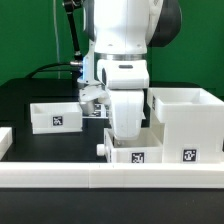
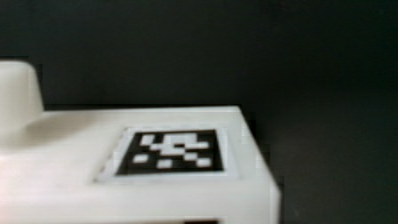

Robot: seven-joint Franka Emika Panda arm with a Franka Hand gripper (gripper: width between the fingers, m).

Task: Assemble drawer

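Exterior view, starting from its left: a short stub of white border rail [image 1: 5,140] sits at the edge, well off to that side of the pincer [image 1: 94,104]. Next comes a small shallow tray [image 1: 55,115], its tag facing the camera, just beside the pincer on the exterior view's left.

The pincer hangs low over the black table [image 1: 25,100]. The arm [image 1: 125,60] has its bulky white wrist in front of much of it, so I cannot tell how far the jaws are parted or whether they have hold of anything.

Right at the pincer, a second tray [image 1: 135,155] lies close to the long front rail [image 1: 60,178], its back edge hidden by the arm. To the exterior view's right of the pincer stands the big hollow housing [image 1: 185,120], open at the top, with a tag low on its front face, close beside the second tray.

In the wrist view, a blurred white drawer part [image 2: 71,140] with a square tag [image 2: 173,152] on its upper face lies close before the camera; I cannot tell which part it is. A rounded white shape [image 2: 15,95] rises beside it.
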